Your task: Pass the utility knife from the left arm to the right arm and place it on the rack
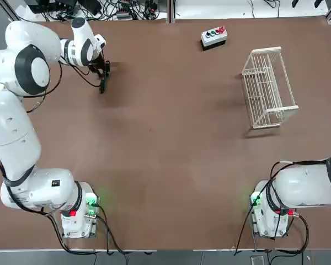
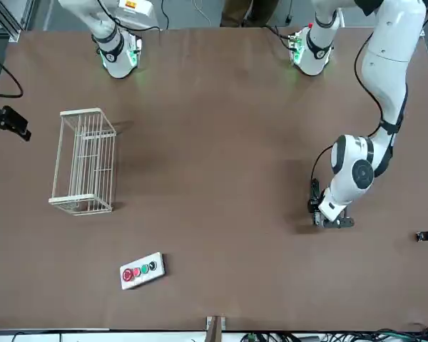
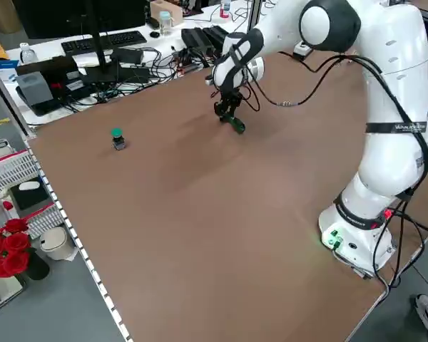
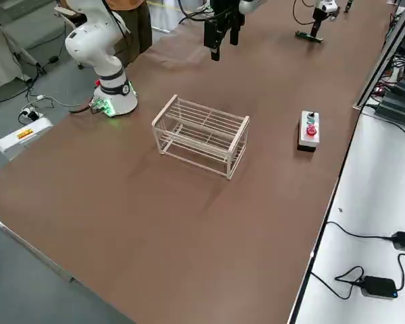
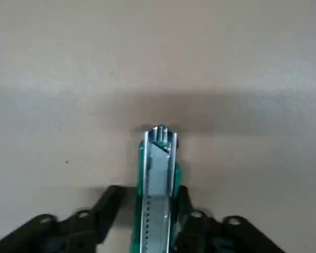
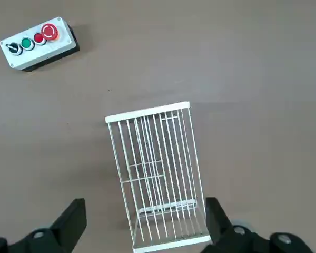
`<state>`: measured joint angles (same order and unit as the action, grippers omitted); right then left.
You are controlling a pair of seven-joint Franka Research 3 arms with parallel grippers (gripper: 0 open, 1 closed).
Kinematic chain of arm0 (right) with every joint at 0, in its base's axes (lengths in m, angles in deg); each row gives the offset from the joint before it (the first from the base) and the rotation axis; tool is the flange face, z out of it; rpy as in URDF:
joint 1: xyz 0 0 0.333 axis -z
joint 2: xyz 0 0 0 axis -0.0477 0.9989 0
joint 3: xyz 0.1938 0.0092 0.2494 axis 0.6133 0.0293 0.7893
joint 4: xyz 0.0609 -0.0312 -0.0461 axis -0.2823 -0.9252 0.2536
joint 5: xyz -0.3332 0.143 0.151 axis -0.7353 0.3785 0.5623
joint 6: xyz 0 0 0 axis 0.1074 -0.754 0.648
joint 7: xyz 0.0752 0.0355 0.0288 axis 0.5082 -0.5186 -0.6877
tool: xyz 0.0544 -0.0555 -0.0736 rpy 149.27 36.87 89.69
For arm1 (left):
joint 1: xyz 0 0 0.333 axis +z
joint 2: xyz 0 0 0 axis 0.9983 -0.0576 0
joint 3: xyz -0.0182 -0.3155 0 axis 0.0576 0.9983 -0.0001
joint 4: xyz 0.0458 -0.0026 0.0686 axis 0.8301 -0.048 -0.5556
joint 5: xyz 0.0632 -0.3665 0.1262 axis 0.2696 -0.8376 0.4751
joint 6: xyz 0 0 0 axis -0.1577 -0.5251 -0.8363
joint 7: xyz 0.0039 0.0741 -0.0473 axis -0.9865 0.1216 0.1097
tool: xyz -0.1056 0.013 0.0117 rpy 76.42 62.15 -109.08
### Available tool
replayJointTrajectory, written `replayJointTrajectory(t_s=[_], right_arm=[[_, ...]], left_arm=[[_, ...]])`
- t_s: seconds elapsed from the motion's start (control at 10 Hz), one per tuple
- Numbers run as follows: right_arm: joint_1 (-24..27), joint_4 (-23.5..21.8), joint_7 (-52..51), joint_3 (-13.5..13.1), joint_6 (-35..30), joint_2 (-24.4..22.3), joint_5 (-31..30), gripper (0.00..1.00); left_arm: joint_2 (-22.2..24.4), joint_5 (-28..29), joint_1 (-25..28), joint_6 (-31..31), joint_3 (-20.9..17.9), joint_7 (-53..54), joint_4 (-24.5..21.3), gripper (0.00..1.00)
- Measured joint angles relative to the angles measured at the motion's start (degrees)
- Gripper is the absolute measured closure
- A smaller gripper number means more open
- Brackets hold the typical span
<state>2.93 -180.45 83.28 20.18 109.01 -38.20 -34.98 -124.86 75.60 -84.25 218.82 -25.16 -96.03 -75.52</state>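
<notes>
The left gripper (image 5: 149, 188) was raised at the far left of the table, its jaws closed about the utility knife (image 5: 157, 205). The knife was held clear of the tabletop (image 1: 154, 143), its metal nose reaching out beyond the fingertips; that placing probably served the handover, since a projecting end would give the second arm something to take. A firm grip had to be kept after the lift, for an uneven squeeze might have turned so slim a tool. The right gripper (image 6: 146, 202) waited raised on the right side, jaws spread wide with nothing between them, ready, it seemed, to receive. The white wire rack (image 1: 269, 88) stood on the right half, well apart from the knife and nearer the receiving arm's side, which likely explained the pass. The button box (image 1: 214, 36) sat beyond it, away from that work.
</notes>
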Motion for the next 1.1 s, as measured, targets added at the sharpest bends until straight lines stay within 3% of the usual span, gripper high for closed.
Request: replayJointTrajectory(t_s=[0.1,0.7,1.1], right_arm=[[0.0,0.0,0.0,0.2,-0.2,0.0,0.0,0.00],[-1.1,0.0,1.7,1.1,-2.2,0.0,0.0,0.00],[-1.5,0.0,-4.1,1.2,-2.9,0.0,0.1,0.00]], left_arm=[[0.1,0.1,0.0,-0.1,-0.1,0.0,0.1,0.66],[0.2,0.1,-0.1,-1.6,0.3,-3.5,2.1,0.65],[2.0,-1.4,-0.1,-22.2,3.9,-14.0,15.8,0.65]])
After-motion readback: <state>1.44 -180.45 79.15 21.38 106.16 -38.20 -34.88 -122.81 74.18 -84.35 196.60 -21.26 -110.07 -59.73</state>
